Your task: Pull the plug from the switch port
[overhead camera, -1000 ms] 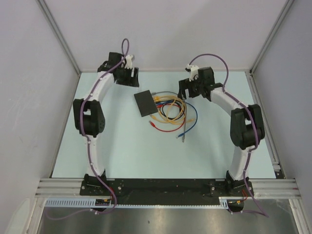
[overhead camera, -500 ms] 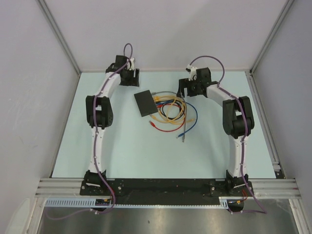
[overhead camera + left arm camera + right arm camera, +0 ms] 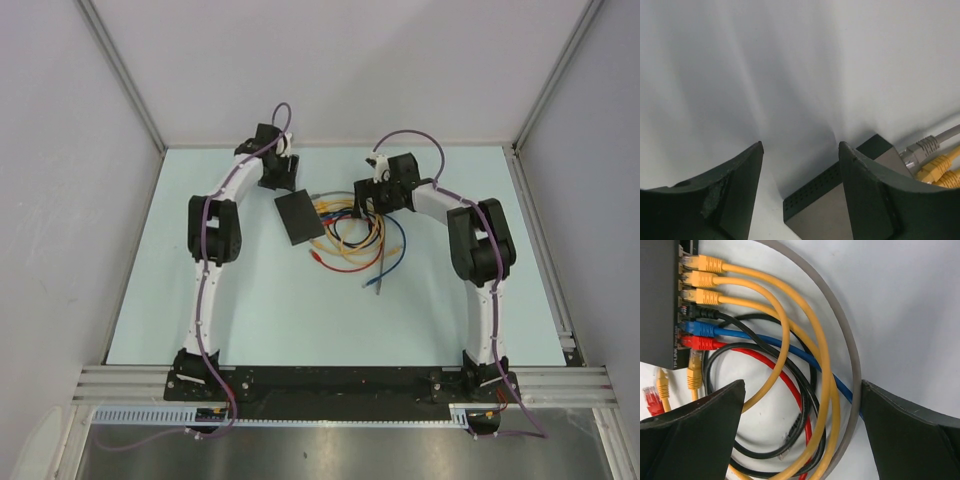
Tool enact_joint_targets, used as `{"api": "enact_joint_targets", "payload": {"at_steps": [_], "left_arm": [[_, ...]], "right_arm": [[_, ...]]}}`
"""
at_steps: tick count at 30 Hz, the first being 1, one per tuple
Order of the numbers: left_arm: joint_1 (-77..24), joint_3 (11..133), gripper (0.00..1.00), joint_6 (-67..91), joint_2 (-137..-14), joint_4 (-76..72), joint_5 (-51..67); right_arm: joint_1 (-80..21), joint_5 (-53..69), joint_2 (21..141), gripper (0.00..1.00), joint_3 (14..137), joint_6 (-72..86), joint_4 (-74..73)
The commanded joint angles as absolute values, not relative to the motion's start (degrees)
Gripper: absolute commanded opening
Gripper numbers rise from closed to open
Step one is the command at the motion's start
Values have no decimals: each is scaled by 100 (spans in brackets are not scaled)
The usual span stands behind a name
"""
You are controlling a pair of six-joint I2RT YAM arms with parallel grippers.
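Pale table (image 3: 250, 310) | switch (image 3: 298, 217) | red plug (image 3: 702, 343) seated: right wrist only

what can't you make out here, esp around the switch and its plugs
- Top view: which plug sits in which port of the switch; too small.
- Left wrist view: most of the switch and its ports, behind a gripper finger and the bottom edge.
- Right wrist view: where the grey cable plugs in, past the top edge; the switch body, past the left edge.
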State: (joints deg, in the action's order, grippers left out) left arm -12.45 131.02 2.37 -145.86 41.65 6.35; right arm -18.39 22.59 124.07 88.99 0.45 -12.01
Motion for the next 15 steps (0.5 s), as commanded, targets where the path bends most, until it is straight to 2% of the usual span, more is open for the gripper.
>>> {"api": "enact_joint_targets", "payload": {"at_steps": [1,9,15], "left_arm": [[-1502,12798,64,18,-14406,4544,923],[-1942,10839,60,-527,-13281,3894,1204],[-2074,10441,59,-396,-13017,3928,1590]], "right_arm": [[-1898,2285,12077,100,8475,-193,-1292],[-1969,2136,10891,100,7287,-650,-1512],[-2021,2056,10039,100,6610,-914,-1687]]}}
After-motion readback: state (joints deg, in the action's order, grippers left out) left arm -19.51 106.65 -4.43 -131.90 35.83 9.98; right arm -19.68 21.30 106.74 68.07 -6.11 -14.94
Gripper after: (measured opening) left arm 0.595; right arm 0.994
